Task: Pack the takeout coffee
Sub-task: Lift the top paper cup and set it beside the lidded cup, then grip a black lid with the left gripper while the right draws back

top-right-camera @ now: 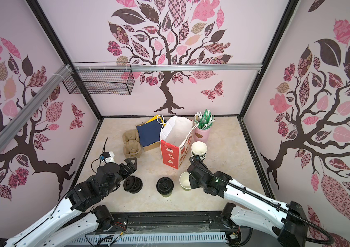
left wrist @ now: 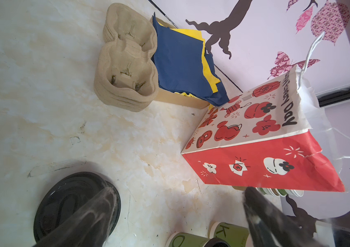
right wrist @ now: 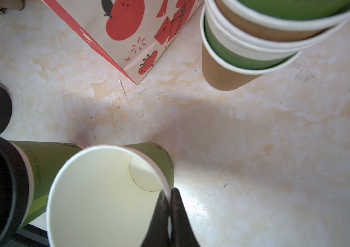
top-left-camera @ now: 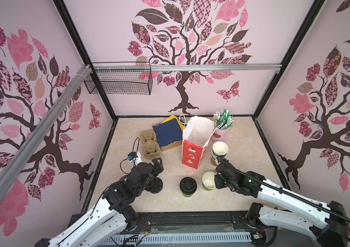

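Note:
One takeout coffee, a green cup with a black sip lid, stands upright at the front middle in both top views. Just right of it stands a lidless green cup with a white inside. My right gripper is shut on that cup's rim, one finger inside the wall and one outside. My left gripper hangs open and empty over bare table, beside a stack of loose black lids. The red and white paper bag stands open behind the cups.
A stack of pulp cup carriers and a box of blue and yellow napkins sit at the back left. Nested lidless cups and a pink pot of straws stand right of the bag. A wire basket hangs on the back wall.

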### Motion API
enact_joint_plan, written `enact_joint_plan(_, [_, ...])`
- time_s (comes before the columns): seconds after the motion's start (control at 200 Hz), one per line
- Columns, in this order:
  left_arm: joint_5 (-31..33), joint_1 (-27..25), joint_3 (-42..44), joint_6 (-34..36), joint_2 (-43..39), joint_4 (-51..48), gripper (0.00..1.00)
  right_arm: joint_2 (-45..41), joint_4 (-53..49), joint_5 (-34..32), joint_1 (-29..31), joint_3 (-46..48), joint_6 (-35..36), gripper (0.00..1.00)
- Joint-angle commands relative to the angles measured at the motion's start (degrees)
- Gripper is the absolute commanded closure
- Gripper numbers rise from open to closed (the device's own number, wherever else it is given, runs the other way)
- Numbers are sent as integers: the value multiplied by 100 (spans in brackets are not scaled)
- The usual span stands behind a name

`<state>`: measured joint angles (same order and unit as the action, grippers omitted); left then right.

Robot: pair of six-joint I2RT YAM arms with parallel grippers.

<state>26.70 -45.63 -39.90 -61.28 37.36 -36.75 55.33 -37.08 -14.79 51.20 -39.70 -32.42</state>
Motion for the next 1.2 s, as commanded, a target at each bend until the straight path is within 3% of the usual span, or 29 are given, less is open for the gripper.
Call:
enact_joint_plan(0.0, [90,27,122,-51,-15,-80,3,0,-212,-33,18,-81,-231,99])
enact_joint_plan(0.575, [72,27,175,-135,-15,-50,3,70,-736,-121,13,-131,-1010,97])
enact_joint_plan(0.92, [236,23,-40,-89,-3,-628,4,-204,-1329,-498,15,-768,-1151,46])
enact_joint_plan(1.195, [-10,91,-738,228,1078,-1937,7,-730,-1388,-1271,13,-1854,-783,43])
